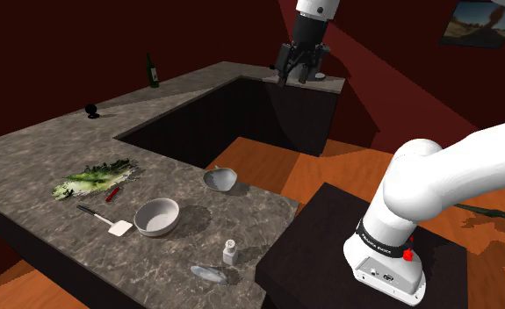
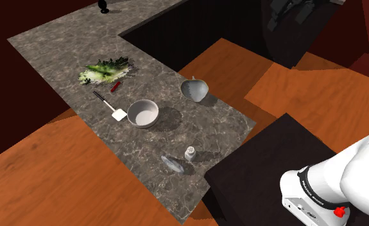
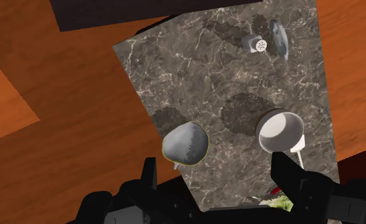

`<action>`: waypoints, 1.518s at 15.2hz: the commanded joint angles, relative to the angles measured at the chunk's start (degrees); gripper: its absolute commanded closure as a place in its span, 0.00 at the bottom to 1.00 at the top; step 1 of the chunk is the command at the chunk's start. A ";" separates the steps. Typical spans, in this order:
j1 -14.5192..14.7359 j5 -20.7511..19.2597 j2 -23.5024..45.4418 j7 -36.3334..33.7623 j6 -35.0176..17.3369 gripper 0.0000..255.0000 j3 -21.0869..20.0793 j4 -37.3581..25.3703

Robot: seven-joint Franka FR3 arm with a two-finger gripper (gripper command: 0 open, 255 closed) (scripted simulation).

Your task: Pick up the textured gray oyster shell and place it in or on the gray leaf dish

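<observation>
Gripper (image 3: 216, 179) gapes wide, empty; we log leaf dish well below, off one finger, oyster shell farther.

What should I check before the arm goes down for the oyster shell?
1. Is the gripper open: ok, its fingers stand apart.
2. Is the oyster shell free: ok, nothing touches it. It lies beside the salt shaker.
3. Is the gripper close to the shell: not ok, it hangs high above.
4. Is the leaf dish empty: ok.
5. Is there room around the dish: ok, nothing stands right beside it.
</observation>
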State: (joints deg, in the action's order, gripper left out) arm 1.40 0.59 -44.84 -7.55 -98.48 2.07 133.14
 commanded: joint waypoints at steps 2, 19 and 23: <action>0.38 0.22 0.08 -0.51 -1.36 0.00 -0.86 1.40; 6.94 2.95 12.94 -10.71 -27.09 0.00 -16.71 16.86; 7.57 2.03 19.38 -14.17 -33.66 0.00 -20.95 17.87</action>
State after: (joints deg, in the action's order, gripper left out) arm 8.91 2.98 -27.58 -20.70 -130.07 -17.70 150.88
